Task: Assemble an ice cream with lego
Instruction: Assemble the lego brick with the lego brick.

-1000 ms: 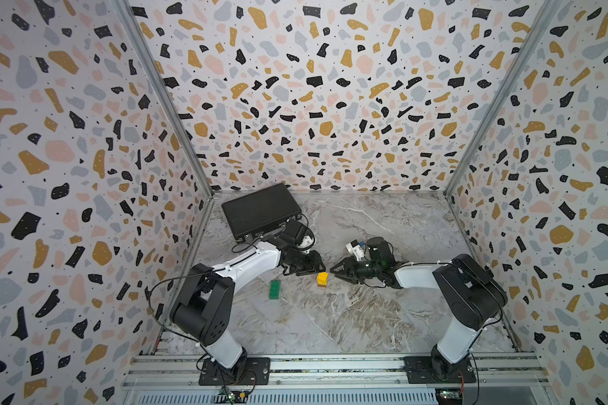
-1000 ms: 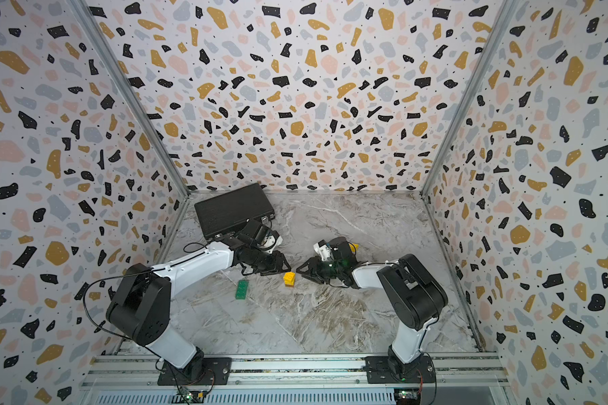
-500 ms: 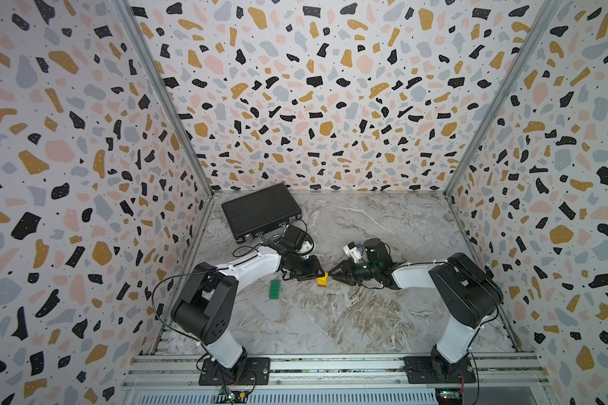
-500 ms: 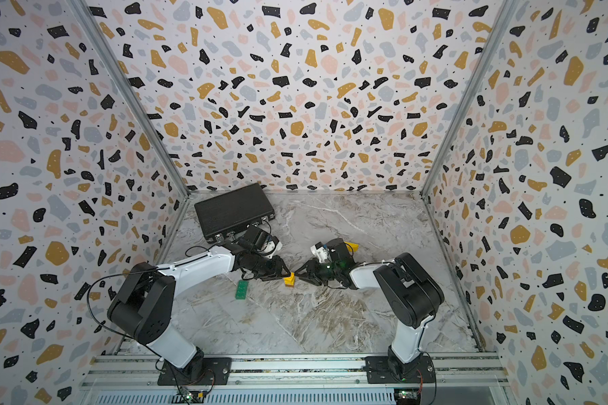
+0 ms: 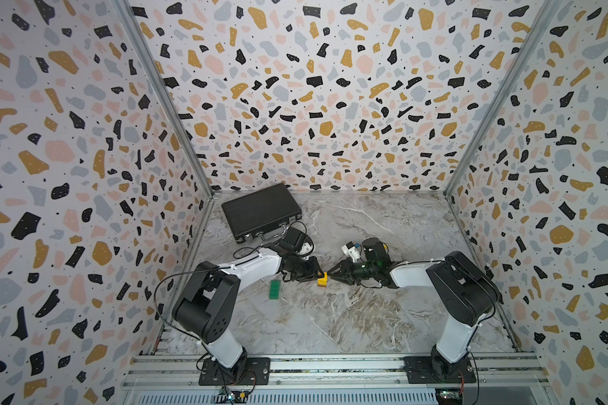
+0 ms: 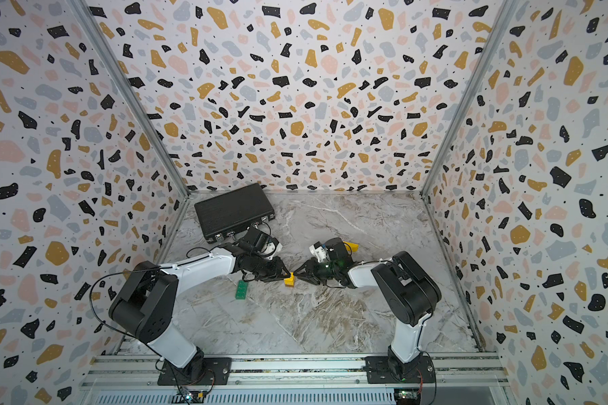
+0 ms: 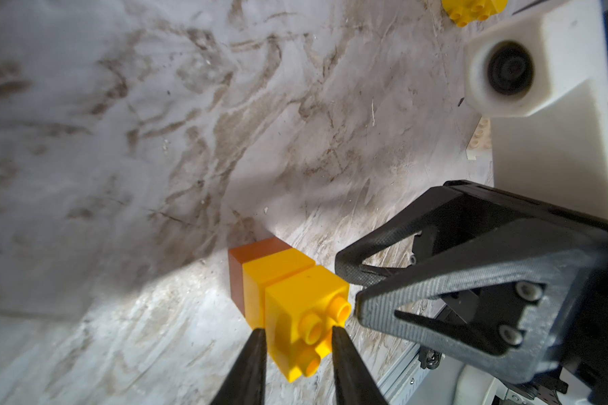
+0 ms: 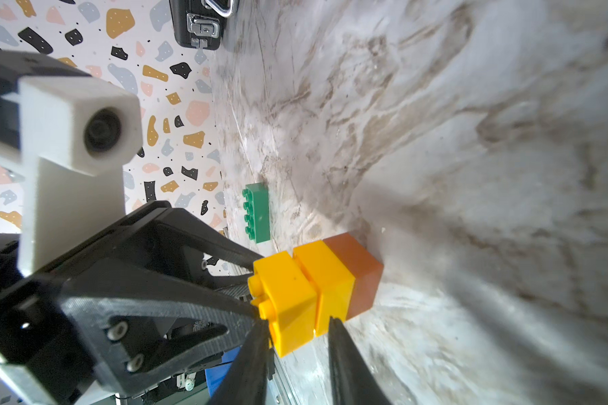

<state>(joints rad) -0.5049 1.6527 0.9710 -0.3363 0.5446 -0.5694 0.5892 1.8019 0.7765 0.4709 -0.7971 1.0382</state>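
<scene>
The ice cream (image 7: 278, 280) is a short stack standing upright on the marble floor: an orange-brown brick, then two yellow ones, studs on the free end. In both top views it sits mid-floor (image 5: 322, 280) (image 6: 289, 280) between the two arms. My left gripper (image 7: 297, 331) has its fingers pressed against opposite sides of the studded yellow end brick. My right gripper (image 8: 295, 324) comes from the opposite side, with its fingers narrowed onto a lower corner of the same brick (image 8: 288, 298). A long green lego brick (image 5: 274, 289) (image 8: 257, 212) lies loose beside the left arm.
A black case (image 5: 260, 210) (image 6: 234, 210) lies at the back left, close behind the left wrist. A yellow half-round brick (image 6: 351, 246) (image 7: 472, 10) sits behind the right wrist, and a white brick (image 7: 479, 138) peeks out beside that arm's camera mount. Walls enclose three sides.
Both arms have moved only slightly at the stack. Both pairs of jaws have narrowed. The stack and the green brick stay where they were.
</scene>
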